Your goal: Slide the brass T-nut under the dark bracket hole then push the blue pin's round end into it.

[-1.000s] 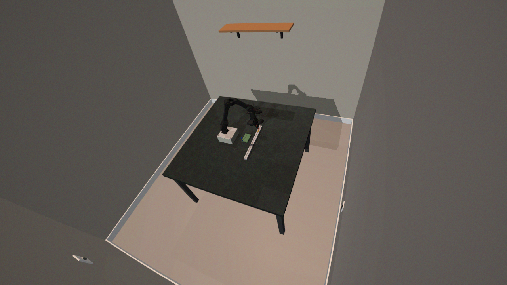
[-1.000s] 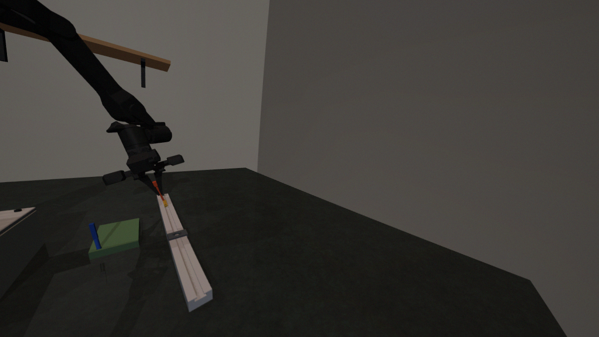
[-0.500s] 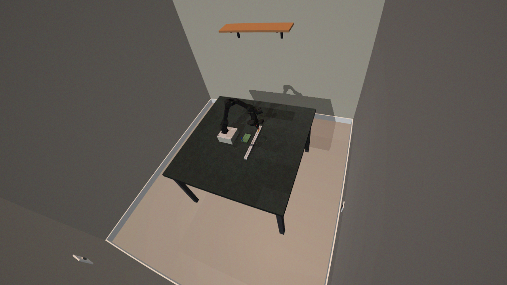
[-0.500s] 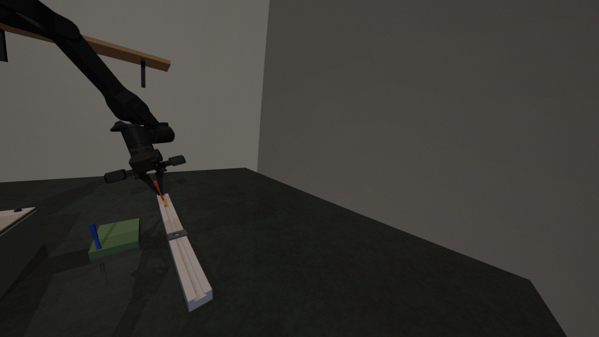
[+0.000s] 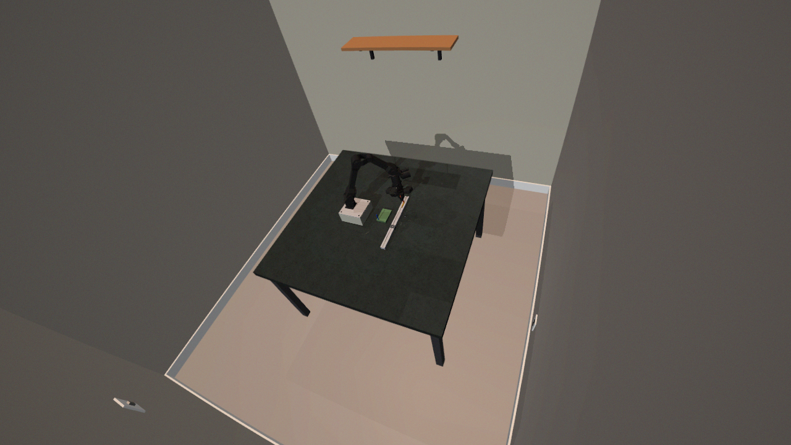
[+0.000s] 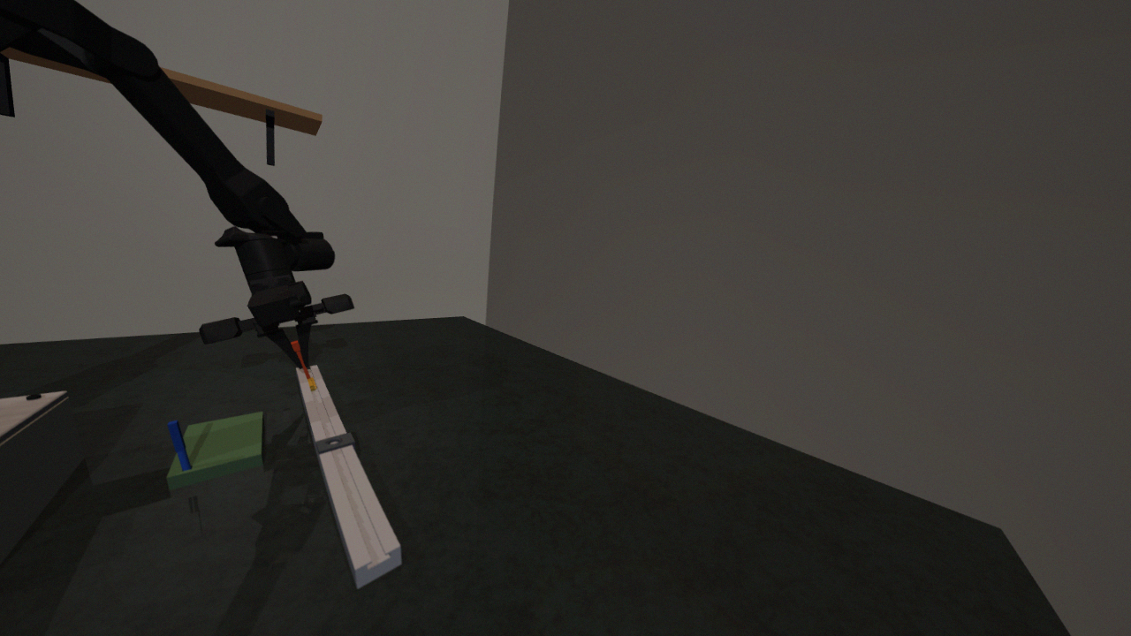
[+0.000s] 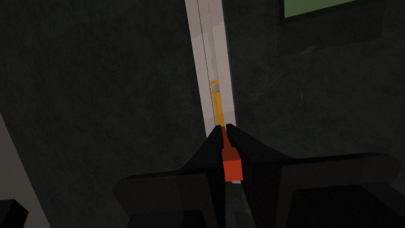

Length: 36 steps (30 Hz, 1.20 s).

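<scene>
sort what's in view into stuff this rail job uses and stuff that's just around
Part of the job:
- gripper
- brass T-nut
- orange handle
- aluminum rail
- dark bracket
- blue pin
- green tray

Just around:
- orange wall shelf
- white wall plate

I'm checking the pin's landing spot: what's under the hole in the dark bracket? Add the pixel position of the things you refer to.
Under the bracket (image 5: 392, 225) (image 6: 346, 444) runs the rail (image 5: 386, 238) (image 6: 353, 494) (image 7: 228, 63). The brass nut (image 6: 312, 385) (image 7: 218, 106) isn't there. The slot floor directly beneath is bare.
</scene>
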{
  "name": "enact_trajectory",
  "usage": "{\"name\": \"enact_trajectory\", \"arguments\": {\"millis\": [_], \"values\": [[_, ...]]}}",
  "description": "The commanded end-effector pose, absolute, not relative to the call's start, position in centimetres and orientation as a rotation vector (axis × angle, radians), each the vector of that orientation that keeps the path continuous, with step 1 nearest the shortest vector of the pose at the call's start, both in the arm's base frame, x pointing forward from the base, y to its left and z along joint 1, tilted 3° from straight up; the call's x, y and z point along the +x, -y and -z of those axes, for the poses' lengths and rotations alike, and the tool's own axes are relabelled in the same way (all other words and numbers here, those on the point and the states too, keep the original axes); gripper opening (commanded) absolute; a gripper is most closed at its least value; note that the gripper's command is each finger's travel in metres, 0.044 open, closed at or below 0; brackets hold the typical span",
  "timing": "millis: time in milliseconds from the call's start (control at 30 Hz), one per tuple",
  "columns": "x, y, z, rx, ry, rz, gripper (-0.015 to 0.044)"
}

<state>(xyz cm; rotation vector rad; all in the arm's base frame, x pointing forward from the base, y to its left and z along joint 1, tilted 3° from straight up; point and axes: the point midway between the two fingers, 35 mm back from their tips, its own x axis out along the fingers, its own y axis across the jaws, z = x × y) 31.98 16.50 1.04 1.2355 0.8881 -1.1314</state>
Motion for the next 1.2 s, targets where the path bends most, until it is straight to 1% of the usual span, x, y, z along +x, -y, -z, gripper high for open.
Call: {"name": "enact_trajectory", "arguments": {"millis": [0,1167], "values": [[32.24,-16.73,-1.28,1.236,-0.900,1.127,-0.0150],[32.69,-16.70,-1.35,1.198,-0.958,1.175,-0.0150]]}}
